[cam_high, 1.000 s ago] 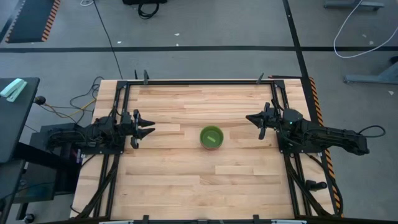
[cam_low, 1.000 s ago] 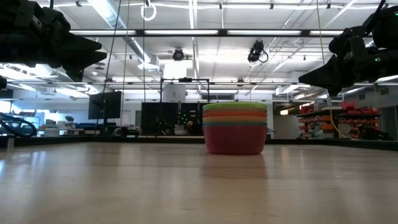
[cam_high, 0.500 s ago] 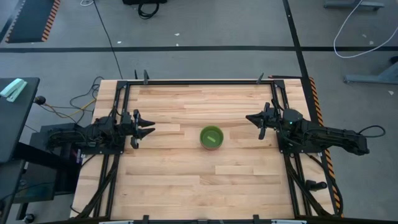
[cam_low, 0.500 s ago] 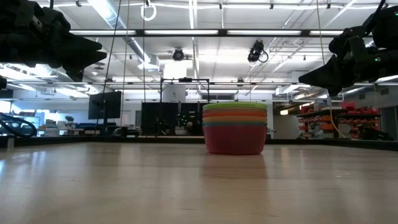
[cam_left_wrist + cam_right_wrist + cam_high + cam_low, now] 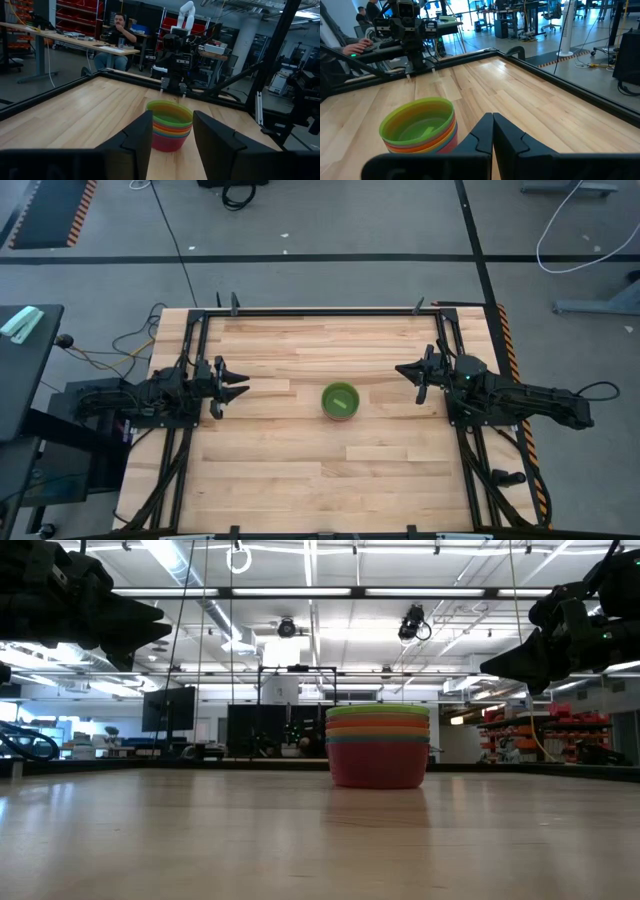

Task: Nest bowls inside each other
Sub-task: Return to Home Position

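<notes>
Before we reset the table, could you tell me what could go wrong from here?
The bowl stack stands mid-table, in line between the left gripper and the right gripper; a stray forward move by either could probably shove it. The left fingers are open with the stack framed between them, so a lunge might catch its rim.
</notes>
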